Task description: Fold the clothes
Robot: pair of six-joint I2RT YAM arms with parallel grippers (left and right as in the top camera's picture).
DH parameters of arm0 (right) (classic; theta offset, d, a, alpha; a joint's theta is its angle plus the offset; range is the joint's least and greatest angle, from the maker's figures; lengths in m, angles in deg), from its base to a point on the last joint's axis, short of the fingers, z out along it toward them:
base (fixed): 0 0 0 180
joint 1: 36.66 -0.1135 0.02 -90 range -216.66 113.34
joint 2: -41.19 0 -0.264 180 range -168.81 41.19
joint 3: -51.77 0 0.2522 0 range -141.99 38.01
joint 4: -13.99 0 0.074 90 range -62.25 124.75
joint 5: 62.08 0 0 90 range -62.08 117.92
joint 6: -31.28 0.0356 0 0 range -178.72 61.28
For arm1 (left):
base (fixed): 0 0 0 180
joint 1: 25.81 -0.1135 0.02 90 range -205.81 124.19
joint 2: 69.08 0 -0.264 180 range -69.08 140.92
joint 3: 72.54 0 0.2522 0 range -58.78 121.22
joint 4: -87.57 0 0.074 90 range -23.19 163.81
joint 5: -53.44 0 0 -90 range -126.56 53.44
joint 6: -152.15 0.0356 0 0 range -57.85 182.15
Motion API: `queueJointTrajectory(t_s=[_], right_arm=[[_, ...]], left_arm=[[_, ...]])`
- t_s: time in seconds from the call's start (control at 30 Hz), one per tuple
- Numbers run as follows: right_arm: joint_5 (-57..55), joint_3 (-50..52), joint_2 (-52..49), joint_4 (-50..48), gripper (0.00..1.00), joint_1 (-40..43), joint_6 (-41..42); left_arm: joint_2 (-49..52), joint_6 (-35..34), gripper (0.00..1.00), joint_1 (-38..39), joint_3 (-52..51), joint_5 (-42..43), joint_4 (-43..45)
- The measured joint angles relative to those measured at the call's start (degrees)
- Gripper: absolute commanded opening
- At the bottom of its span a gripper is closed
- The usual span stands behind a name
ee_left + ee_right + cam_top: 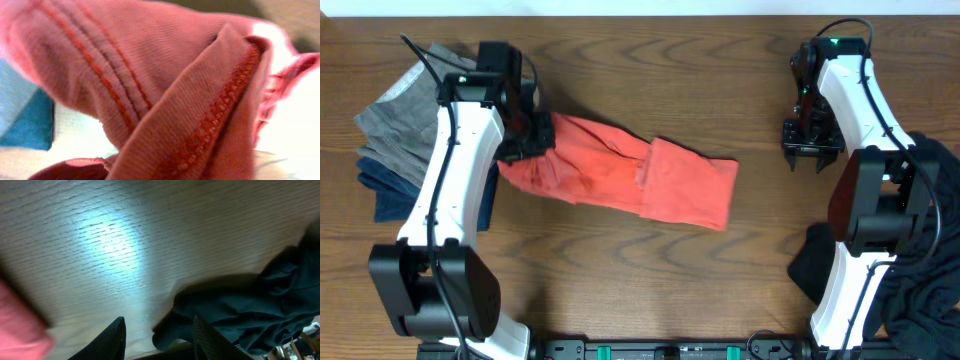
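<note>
The coral-red T-shirt point(620, 175) lies folded into a long band across the middle of the table, its lettering hidden. My left gripper point(527, 138) is at the shirt's left end and is shut on that bunched fabric. The left wrist view is filled with coral fabric and a stitched hem point(200, 100); the fingers are hidden there. My right gripper point(811, 152) hangs open and empty over bare wood to the right of the shirt. Its two dark fingers point(157, 335) show apart above the table. A black garment point(920, 270) lies heaped at the right edge, also in the right wrist view point(250, 315).
A stack of grey point(405, 110) and navy point(390, 190) garments lies at the far left, beside my left arm. The wooden table point(720, 80) runs wide between the two arms. The coral shirt's edge shows at the lower left of the right wrist view point(20, 320).
</note>
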Motion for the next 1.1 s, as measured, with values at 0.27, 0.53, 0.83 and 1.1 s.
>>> queueJointTrajectory(t_s=[0.27, 0.53, 0.83, 1.1], right_arm=[[-0.07, 0.0, 0.0, 0.0, 0.42, 0.13, -0.63], [-0.07, 0.0, 0.0, 0.02, 0.42, 0.13, -1.31], [-0.04, 0.0, 0.0, 0.02, 0.43, 0.13, -2.03], [-0.04, 0.0, 0.0, 0.0, 0.43, 0.13, -2.27]], left_arm=[[-0.35, -3.3, 0.06, 12.04, 2.1, 5.88, 4.66], [2.38, -5.81, 0.06, 27.82, 2.12, 6.88, 9.16], [11.61, -6.69, 0.06, 35.6, 2.12, 4.5, 11.5], [12.07, -8.13, 0.41, 37.31, 2.12, 3.98, 12.96]])
